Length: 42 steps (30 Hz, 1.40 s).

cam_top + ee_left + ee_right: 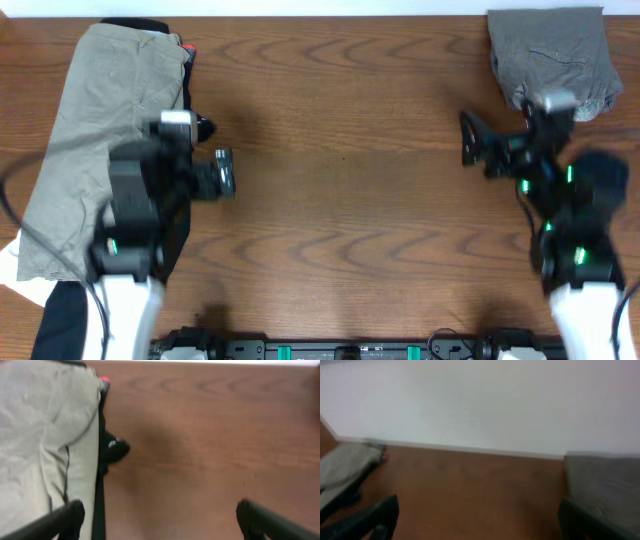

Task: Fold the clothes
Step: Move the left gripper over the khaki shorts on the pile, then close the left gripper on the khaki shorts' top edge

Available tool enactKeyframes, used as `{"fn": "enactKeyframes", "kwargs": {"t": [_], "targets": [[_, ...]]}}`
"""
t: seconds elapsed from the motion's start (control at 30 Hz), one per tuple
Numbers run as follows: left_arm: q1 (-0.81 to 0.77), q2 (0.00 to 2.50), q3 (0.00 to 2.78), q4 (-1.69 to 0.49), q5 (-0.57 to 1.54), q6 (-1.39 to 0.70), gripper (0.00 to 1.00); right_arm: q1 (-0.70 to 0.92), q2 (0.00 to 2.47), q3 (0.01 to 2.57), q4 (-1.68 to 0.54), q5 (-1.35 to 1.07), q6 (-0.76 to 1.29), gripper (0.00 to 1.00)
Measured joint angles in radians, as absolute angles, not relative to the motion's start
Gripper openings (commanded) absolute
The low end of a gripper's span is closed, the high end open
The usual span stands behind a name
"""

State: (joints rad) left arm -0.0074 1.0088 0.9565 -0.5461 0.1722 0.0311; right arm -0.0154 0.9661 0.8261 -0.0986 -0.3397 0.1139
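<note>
Along the left edge of the overhead frame lie the pale khaki-green cotton trousers (100,130), wrinkled and stretched lengthwise on top of a heap of darker black cloth (60,320) that shows at the lower left. At the upper right corner sits a grey garment in a compact folded bundle (550,55). Between them the brown wood-grain worktop (340,220) is bare.

My left pincer (213,150) hangs just off the right-hand edge of the trousers, over bare wood. In its wrist view the two dark fingers (65,517) stand wide apart with nothing between them, and the trousers fill the left of that frame. My right pincer (472,140) sits just below and left of the grey bundle, pointing toward the centre. It too is spread wide and holds nothing, and its camera looks across the wood at the far wall.

I judge that the grey piece is done and set aside, and that the trousers are the next item, not yet gripped. The step in hand is the reach for them. The next move calls for swinging the left pincer further left over the cloth, lowering it onto the near hem or waistband and pinching only the khaki layer, not the black cloth beneath. The right arm should then come across to help drag the trousers to the centre and spread them flat.
</note>
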Motion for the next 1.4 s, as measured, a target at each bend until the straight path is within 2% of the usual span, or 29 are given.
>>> {"fn": "enactKeyframes", "kwargs": {"t": [0.1, 0.17, 0.33, 0.57, 0.9, 1.3, 1.4], "targets": [[-0.007, 1.169, 1.175, -0.693, 0.173, 0.060, 0.98, -0.015, 1.153, 1.027, -0.277, -0.397, 0.079, 0.99], [-0.007, 1.257, 1.279, -0.702, 0.174, 0.078, 0.98, -0.015, 1.277, 1.161, -0.382, -0.433, 0.051, 0.99], [-0.003, 1.396, 1.324, -0.638, 0.152, 0.099, 0.98, -0.015, 1.452, 1.308, -0.392, -0.476, 0.032, 0.99], [0.076, 1.575, 1.324, -0.517, 0.092, 0.112, 0.99, -0.015, 1.534, 1.312, -0.403, -0.508, 0.027, 0.96], [0.241, 1.701, 1.324, -0.469, 0.078, 0.205, 0.89, -0.015, 1.582, 1.312, -0.433, -0.509, 0.009, 0.91], [0.286, 1.895, 1.324, -0.414, 0.109, 0.271, 0.77, -0.015, 1.632, 1.312, -0.464, -0.503, 0.006, 0.83], [0.307, 1.936, 1.324, -0.395, 0.109, 0.272, 0.71, -0.015, 1.632, 1.312, -0.476, -0.492, 0.006, 0.82]]}}
